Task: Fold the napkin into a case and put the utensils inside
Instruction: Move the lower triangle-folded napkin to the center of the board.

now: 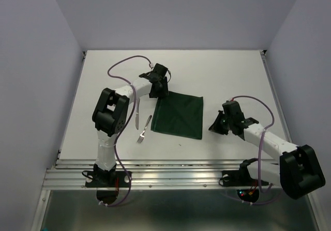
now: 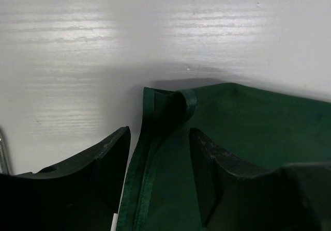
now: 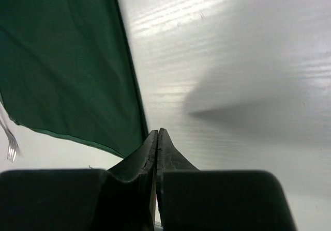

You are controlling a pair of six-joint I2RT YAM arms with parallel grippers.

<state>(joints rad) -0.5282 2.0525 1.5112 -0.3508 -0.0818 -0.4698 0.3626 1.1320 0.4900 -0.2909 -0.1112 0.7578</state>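
Note:
The dark green napkin point(image 1: 178, 116) lies flat on the white table as a rough square. Its far-left corner is curled up. My left gripper point(image 1: 159, 93) is over that corner. In the left wrist view it point(image 2: 158, 169) is open, its jaws either side of the napkin's point(image 2: 248, 122) hemmed left edge. My right gripper point(image 1: 214, 125) is shut and empty, just right of the napkin's right edge. In the right wrist view it point(image 3: 158, 140) is beside the cloth point(image 3: 62, 60). The knife point(image 1: 137, 114) and the fork point(image 1: 143, 130) lie left of the napkin. The fork's tines point(image 3: 10, 145) show in the right wrist view.
The table's metal rails point(image 1: 170, 174) run along the near edge by the arm bases. White walls close in the table at the back and both sides. A purple cable point(image 1: 121, 65) loops above the left arm.

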